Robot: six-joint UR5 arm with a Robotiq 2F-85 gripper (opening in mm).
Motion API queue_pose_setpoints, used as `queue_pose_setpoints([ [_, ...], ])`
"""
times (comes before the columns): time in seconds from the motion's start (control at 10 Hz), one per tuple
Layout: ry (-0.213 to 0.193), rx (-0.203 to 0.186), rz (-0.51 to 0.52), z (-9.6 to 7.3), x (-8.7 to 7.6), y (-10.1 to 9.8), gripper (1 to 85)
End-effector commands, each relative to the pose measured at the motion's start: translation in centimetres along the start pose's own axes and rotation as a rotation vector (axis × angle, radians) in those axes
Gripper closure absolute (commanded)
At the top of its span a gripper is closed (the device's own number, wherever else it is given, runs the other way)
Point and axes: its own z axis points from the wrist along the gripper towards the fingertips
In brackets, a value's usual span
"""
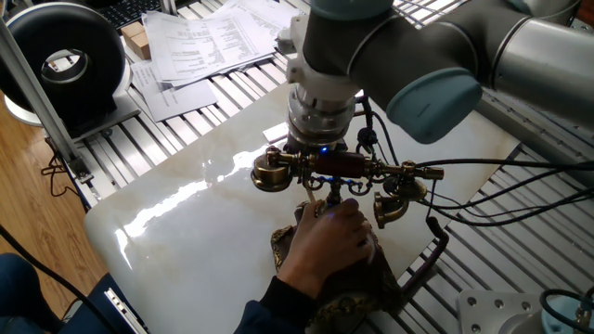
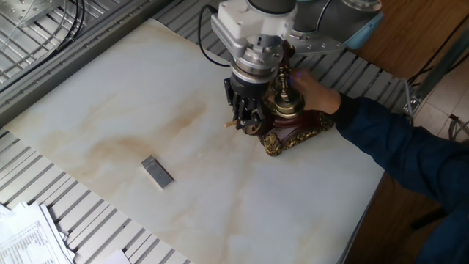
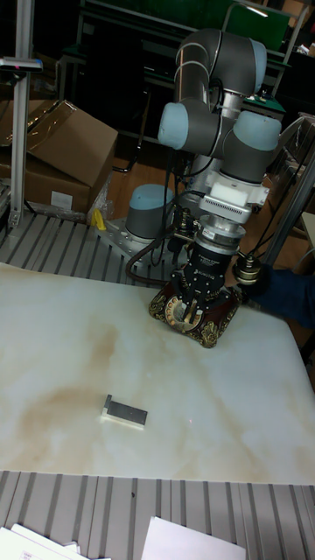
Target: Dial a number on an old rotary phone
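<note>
The old rotary phone (image 1: 339, 167) stands near the marble table's edge, its maroon handset bar and brass cups resting across the cradle. Its ornate base (image 2: 294, 135) and round dial (image 3: 182, 311) face the table's middle. My gripper (image 2: 245, 117) points down right over the dial (image 3: 192, 296), shut on a thin pale wooden stick (image 2: 229, 123) whose tip pokes out beside the fingers. In the one fixed view the handset hides the fingers. A person's hand (image 1: 329, 243) grips the phone's upright stem from behind.
A small grey metal block (image 2: 157, 171) lies on the marble slab (image 3: 124, 409). Papers (image 1: 204, 42) and a black round device (image 1: 63, 51) sit beyond the table. Black cables (image 1: 501, 186) trail off the arm. Cardboard boxes (image 3: 61, 149) stand behind.
</note>
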Motion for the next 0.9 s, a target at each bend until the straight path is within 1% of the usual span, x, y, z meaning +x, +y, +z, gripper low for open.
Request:
queue_pose_setpoints([
  [0.0, -0.012, 0.017, 0.031, 0.4, -0.2, 1.0, 84.3],
  [0.2, -0.016, 0.025, 0.042, 0.7, -0.2, 1.4, 84.3],
  [0.8, -0.019, 0.028, 0.047, 1.6, -0.8, 1.6, 84.3],
])
